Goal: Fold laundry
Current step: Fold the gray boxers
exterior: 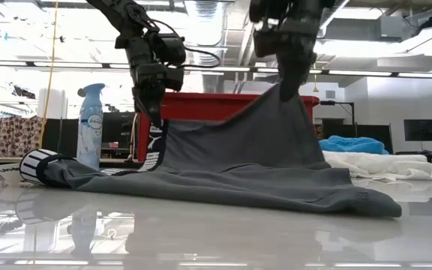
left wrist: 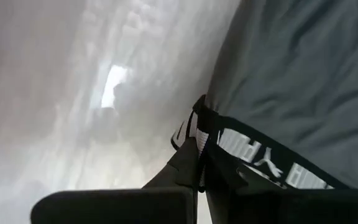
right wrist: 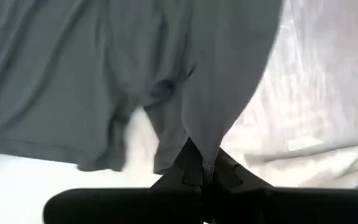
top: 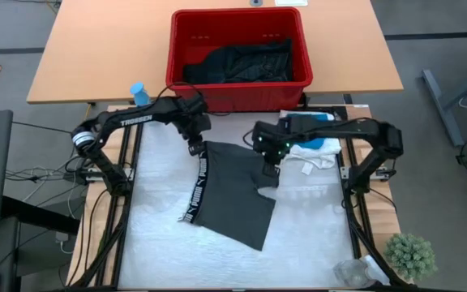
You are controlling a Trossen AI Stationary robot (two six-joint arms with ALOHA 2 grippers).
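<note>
Both pincers (exterior: pixel 150 90) (exterior: pixel 287 88) clamp grey garment (top: pixel 233 191); low view shows it lifted.

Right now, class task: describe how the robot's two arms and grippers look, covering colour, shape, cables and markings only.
Both arms are black, jointed tubes. The left arm carries white TROSSEN lettering and a silvery ring near its base; a thin black cable loops over it. The right arm shows small green lights near its wrist. The left gripper and right gripper have slim dark fingers.
</note>
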